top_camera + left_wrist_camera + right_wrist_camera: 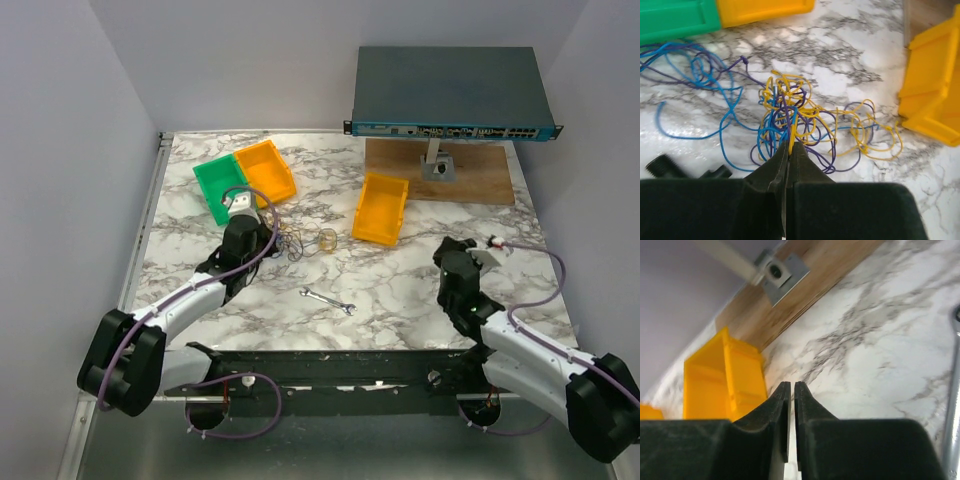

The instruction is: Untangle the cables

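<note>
Pinched between the black fingers of the left gripper point(791, 146) is a yellow strand of the cables point(787, 112), a tangle of thin blue, yellow and purple wires spread just ahead of it. The right gripper point(791, 386) is slightly open and empty, well apart from them.

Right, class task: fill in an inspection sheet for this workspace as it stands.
Surface: marble table.
Job's things: cables in one blue, yellow and purple tangle.
Clutter: wrench, green bin, orange bin, second orange bin.
End effectors: left end effector shut on a yellow strand; right end effector slightly open, empty.
Cables: lilac arm hoses along both arms.
Surroundings: network switch raised over wooden board; plain walls.
</note>
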Tool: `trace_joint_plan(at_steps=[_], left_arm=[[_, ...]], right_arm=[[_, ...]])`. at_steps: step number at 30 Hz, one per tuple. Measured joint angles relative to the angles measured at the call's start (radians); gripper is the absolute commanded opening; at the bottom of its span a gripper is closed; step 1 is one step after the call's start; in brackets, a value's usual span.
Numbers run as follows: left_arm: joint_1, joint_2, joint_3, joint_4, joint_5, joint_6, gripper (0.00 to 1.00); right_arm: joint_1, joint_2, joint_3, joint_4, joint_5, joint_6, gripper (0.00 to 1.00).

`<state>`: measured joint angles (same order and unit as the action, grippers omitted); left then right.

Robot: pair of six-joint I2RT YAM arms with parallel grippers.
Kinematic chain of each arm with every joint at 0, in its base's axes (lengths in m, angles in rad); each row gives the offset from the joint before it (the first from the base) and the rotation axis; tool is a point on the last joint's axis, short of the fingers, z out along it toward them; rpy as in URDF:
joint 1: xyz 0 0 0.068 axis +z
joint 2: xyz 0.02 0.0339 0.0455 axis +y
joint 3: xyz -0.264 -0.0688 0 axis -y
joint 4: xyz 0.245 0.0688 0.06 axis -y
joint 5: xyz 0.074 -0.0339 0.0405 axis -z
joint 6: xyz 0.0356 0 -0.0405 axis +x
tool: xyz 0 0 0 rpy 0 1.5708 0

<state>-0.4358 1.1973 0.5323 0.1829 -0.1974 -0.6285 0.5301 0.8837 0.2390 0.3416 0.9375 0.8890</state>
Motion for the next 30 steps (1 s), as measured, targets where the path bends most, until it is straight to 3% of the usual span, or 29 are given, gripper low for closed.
trace_joint_plan(at_steps=[3, 4, 10, 18, 19, 22, 23, 26, 30], left_arm=[[0.0, 0.005, -0.003, 0.081, 0.142, 0.052, 0.0], [-0.006, 0.01, -0.004, 0.132, 0.212, 0.066, 0.0], [-0.06, 0.045, -0.006, 0.364, 0.539, 0.124, 0.0], [-0.1, 0.09, -0.002, 0.524, 0.811, 0.137, 0.0], [-0.103, 0.098, 0.001, 0.533, 0.83, 0.137, 0.0], [-0.125, 0.145, 0.026, 0.542, 0.896, 0.134, 0.0], [-0.13, 0.154, 0.034, 0.541, 0.909, 0.134, 0.0], [-0.136, 0.152, 0.043, 0.525, 0.906, 0.142, 0.0], [-0.136, 0.098, 0.042, 0.428, 0.771, 0.162, 0.0]], right_arm=[[-0.002, 0.042, 0.002, 0.128, -0.232, -0.179, 0.79], [-0.002, 0.059, 0.002, 0.171, -0.322, -0.212, 0.85], [0.003, 0.253, 0.022, 0.431, -0.869, -0.413, 0.87], [0.061, 0.406, 0.088, 0.564, -1.273, -0.497, 0.87], [0.067, 0.43, 0.102, 0.58, -1.316, -0.498, 0.79], [0.075, 0.482, 0.124, 0.606, -1.389, -0.503, 0.19], [0.077, 0.495, 0.132, 0.605, -1.404, -0.502, 0.04], [0.079, 0.504, 0.147, 0.583, -1.392, -0.498, 0.01], [0.092, 0.419, 0.14, 0.546, -1.242, -0.493, 0.01]])
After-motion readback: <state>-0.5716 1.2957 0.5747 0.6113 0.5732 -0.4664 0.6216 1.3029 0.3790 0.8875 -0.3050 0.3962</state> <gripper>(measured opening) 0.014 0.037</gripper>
